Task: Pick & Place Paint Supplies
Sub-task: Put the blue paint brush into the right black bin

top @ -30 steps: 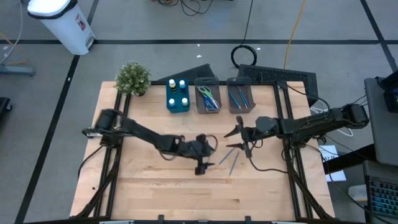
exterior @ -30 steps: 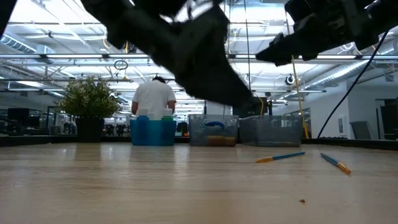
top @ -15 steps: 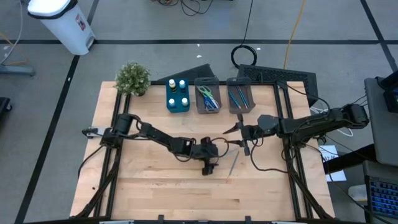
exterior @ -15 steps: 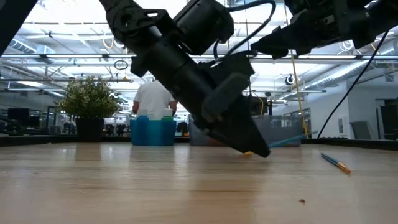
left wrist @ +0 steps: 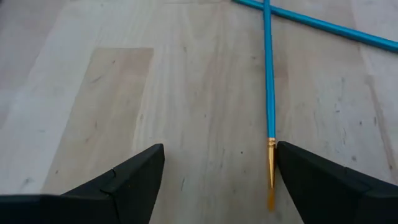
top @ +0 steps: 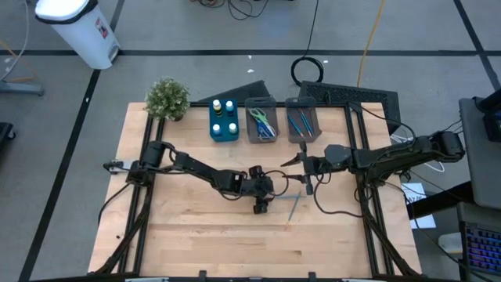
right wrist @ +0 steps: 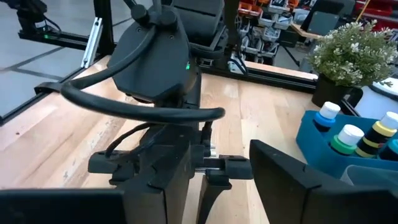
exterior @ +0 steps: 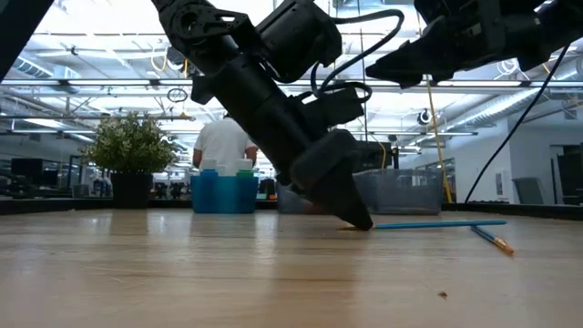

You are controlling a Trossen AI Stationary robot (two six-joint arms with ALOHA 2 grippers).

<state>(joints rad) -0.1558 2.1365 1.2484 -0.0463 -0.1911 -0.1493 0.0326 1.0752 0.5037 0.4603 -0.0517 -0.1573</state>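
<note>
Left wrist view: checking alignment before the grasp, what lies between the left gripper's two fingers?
The gold-tipped end of the blue brush, close to one finger, off-centre.

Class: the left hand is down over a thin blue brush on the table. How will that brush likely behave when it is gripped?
The blue brush looks thin, round and probably light, so it may roll. It lies flat on the table, offering the left hand little to pinch.

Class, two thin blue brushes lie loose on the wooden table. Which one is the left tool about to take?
The thin blue brush with its gold tip by the left tool; the other brush crosses it farther off.
</note>
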